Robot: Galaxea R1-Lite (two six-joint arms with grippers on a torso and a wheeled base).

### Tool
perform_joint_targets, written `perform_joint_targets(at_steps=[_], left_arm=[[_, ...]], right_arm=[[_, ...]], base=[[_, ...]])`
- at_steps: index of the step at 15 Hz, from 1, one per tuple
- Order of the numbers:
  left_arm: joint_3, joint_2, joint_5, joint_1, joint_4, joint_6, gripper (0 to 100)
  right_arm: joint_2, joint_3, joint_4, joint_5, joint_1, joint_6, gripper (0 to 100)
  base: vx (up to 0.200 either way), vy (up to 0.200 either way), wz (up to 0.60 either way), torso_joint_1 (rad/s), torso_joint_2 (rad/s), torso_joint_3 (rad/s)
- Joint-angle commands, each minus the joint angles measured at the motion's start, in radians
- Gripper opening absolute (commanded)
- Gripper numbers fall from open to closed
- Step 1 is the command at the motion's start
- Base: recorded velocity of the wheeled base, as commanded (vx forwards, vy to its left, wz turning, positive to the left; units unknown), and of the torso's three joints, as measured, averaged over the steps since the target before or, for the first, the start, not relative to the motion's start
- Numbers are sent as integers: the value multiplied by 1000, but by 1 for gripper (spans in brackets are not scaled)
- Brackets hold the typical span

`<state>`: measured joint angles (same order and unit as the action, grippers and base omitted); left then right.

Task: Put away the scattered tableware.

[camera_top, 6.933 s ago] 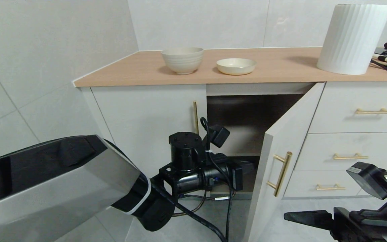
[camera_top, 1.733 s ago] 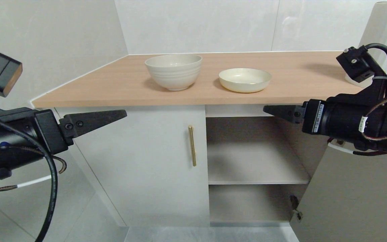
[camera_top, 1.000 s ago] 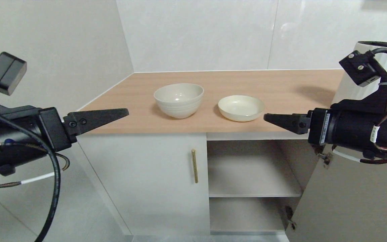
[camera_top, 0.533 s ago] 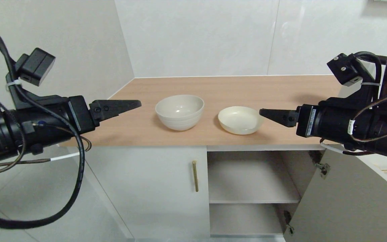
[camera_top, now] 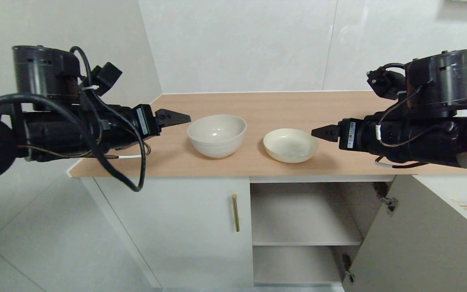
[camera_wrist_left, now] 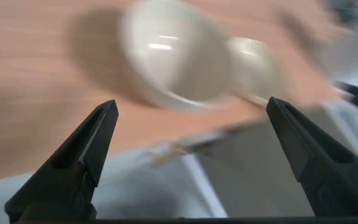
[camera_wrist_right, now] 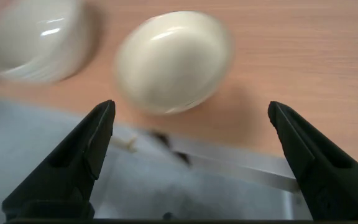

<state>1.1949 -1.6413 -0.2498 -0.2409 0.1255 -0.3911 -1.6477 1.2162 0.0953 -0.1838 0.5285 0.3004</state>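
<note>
Both wrists have rolled over and the left gripper (camera_top: 175, 118) has edged nearer the deep cream ribbed ceramic bowl (camera_top: 216, 135), which sits beside, not touching, the shallow cream ceramic dish (camera_top: 290, 144) near the front of the wooden countertop (camera_top: 258, 101). The left gripper hangs just beside the bowl and the right gripper (camera_top: 322, 132) just beside the dish. Each has its jaws spread wide, probably lined up for 1 grasp apiece. Below, the white cabinet (camera_top: 304, 211) stands open, likely to receive the 2 pieces.
</note>
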Motion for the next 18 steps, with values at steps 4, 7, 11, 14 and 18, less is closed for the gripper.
perform_joint_targets(at_steps=[4, 7, 11, 14, 18], left_arm=[[48, -140, 207, -52, 71, -2, 100], [43, -149, 208, -80, 77, -6, 100], [45, -167, 201, -84, 78, -35, 100], [46, -186, 202, -86, 78, -35, 100], [43, -201, 202, -94, 106, -37, 0]], right_arm=[[-80, 34, 23, -83, 1, 5, 100], [-72, 32, 23, -85, 2, 6, 100], [-67, 25, 23, -85, 4, 8, 100], [-67, 25, 23, -85, 4, 6, 100], [-60, 23, 21, -82, 4, 5, 100]], base=[[0, 0, 0, 0, 0, 0], [0, 0, 0, 0, 0, 0], [0, 0, 0, 0, 0, 0], [0, 0, 0, 0, 0, 0], [0, 0, 0, 0, 0, 0]])
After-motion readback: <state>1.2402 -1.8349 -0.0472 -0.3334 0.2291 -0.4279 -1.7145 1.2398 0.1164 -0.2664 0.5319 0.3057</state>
